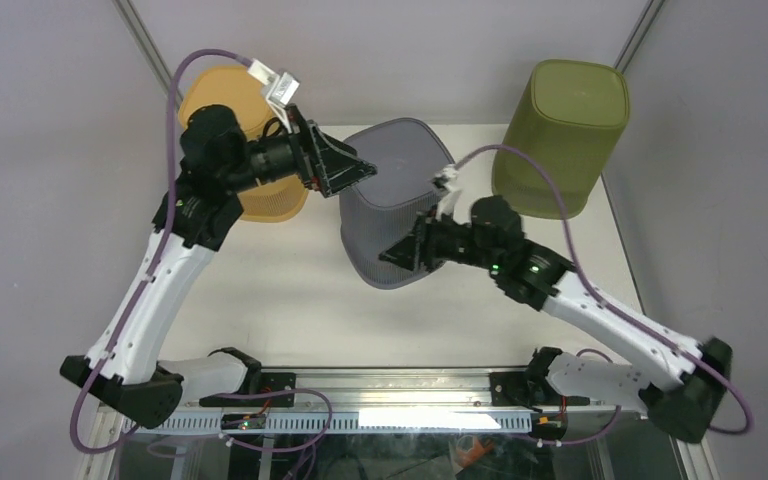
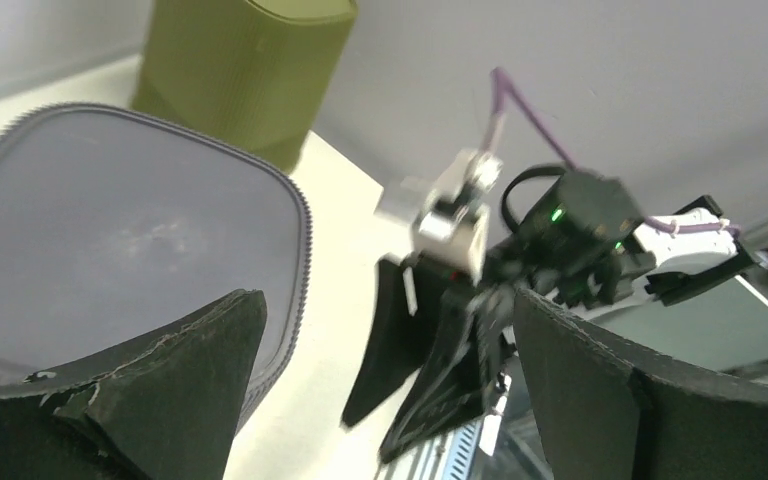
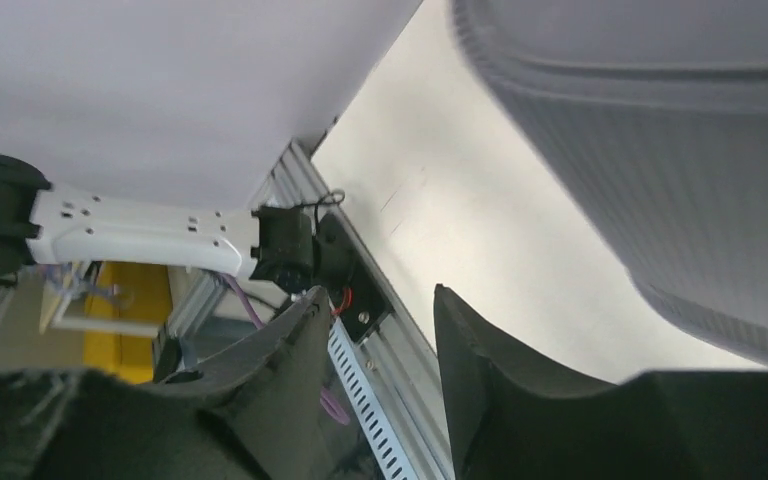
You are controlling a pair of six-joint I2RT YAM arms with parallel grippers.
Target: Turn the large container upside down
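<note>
Release, I judge, is the step in hand: the grey ribbed container (image 1: pixel 390 200) stands mid-table, closed base upward, with the olive container (image 1: pixel 560 135) at its 2 o'clock. At its 5 o'clock the right gripper (image 3: pixel 378 300) has its fingers parted beside the wall, with nothing between them. At 10 o'clock the left gripper (image 1: pixel 360 168) gapes wide, holding nothing. Spread the right fingers fully, then back off toward 5 o'clock so nothing drags the wall.

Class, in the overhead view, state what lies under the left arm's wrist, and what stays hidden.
An orange container sits beneath it. Its edges show either side of the left arm; the arm covers its middle, so its top shows only in part and any contents cannot be seen.
</note>
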